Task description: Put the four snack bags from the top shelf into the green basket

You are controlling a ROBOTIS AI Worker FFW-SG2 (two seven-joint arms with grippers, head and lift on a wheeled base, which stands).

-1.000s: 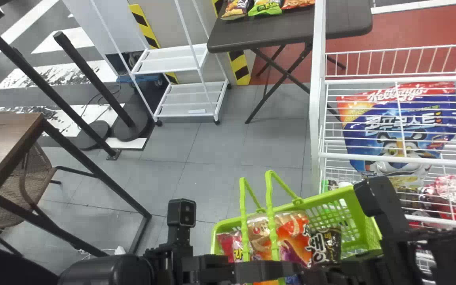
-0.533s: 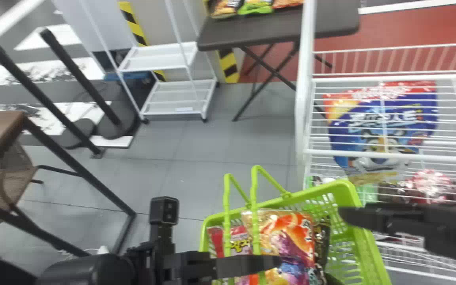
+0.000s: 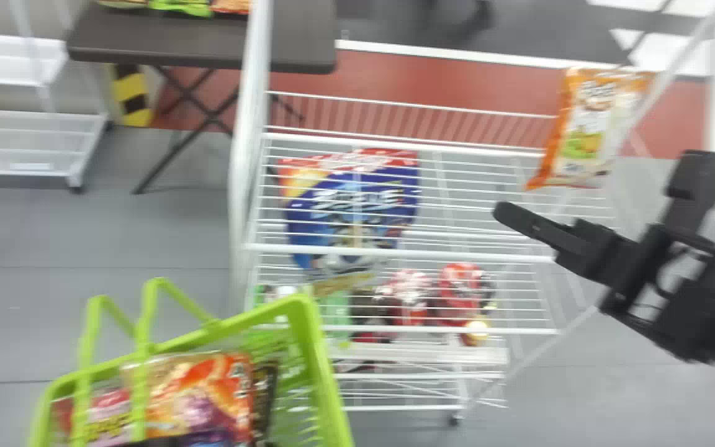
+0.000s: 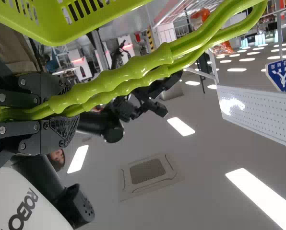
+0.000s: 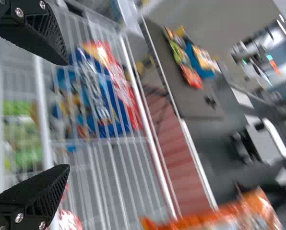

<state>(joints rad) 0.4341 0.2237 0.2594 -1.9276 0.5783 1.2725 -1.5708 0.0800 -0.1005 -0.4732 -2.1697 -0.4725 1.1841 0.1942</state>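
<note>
In the head view my right gripper (image 3: 522, 225) is raised in front of the shelf's right part, below and left of an orange-and-white snack bag (image 3: 596, 130) on the top shelf (image 3: 469, 186). The right wrist view has my right gripper (image 5: 65, 115) open, its two fingers wide apart with no bag between them, and the orange bag (image 5: 224, 215) beyond. The green basket (image 3: 326, 379) stands at lower left, holding several snack bags (image 3: 199, 397). Across it at the bottom edge lies my left gripper (image 3: 162, 442). Close up, my left gripper (image 4: 65, 112) is shut on both basket handles (image 4: 119, 76).
Through the wire shelf a large blue-and-red cereal bag (image 3: 351, 211) and red packages (image 3: 460, 292) appear lower down. The white shelf post (image 3: 249, 161) rises between basket and shelf. Behind, a dark table (image 3: 196, 40) carries more bags.
The head view has swung to the right, bringing the orange-and-white bag into sight. My right gripper has gone from over the basket to the shelf's right side. The left gripper keeps its hold at the basket.
</note>
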